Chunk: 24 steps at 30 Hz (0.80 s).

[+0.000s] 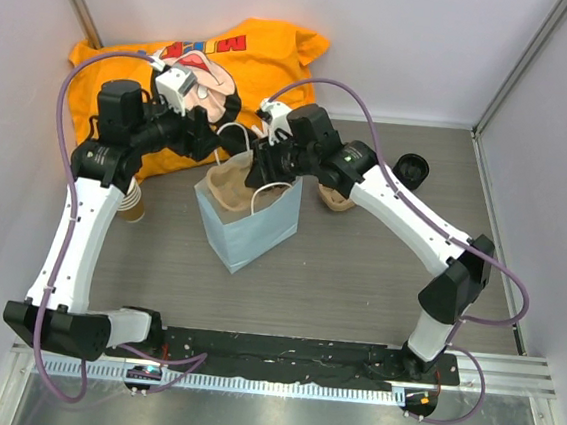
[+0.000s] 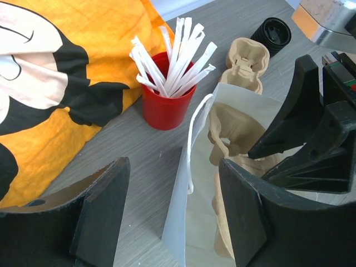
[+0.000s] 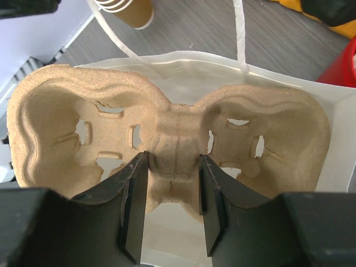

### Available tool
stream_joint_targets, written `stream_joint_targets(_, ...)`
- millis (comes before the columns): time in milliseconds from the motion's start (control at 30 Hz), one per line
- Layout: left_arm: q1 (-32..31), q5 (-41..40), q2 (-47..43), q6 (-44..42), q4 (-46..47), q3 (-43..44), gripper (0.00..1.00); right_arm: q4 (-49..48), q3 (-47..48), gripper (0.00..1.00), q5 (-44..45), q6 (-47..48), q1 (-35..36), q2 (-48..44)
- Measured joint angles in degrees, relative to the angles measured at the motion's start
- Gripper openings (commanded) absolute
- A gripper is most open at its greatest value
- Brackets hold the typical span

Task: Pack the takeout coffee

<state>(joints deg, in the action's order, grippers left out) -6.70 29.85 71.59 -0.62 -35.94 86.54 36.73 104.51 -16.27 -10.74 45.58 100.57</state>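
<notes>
Bag of pale blue paper [image 1: 251, 235] stands open at the middle of the grey desk [image 1: 357, 280], white handles up. A moulded brown cup carrier [image 3: 67, 111] sits upright in its mouth, one cup well to either side. The right tool [image 3: 172, 167] reaches in from 2 o'clock and pinches the carrier's narrow central ridge, one finger pressed on each face.

The left tool [image 2: 172, 167] hangs at the bag's 10 o'clock rim with its fingers spread wide. That bag wall and one handle loop show in the gap between them, and neither finger visibly touches the paper.

A stack of black lids is outside the bag, at its 2 o'clock and well apart, near the far right of the desk. It is only lids, with no brown cup under it.

A second carrier [image 1: 337, 200] lies between the lids and the bag, partly under the right arm. A red cup [image 2: 167, 103] of white sticks [image 2: 178, 55] stands beyond the bag at 12 o'clock, beside an orange cloth [image 1: 268, 55]. A stack of paper cups [image 1: 134, 203] stands at 9 o'clock.
</notes>
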Motion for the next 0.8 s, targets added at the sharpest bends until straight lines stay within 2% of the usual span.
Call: stream_joint_targets(800, 0.0, 0.2, -0.2, 2.2, 0.8, -3.8, 0.65, 2.1, 0.9, 0.28, 11.1, 4.4, 3.8, 2.2)
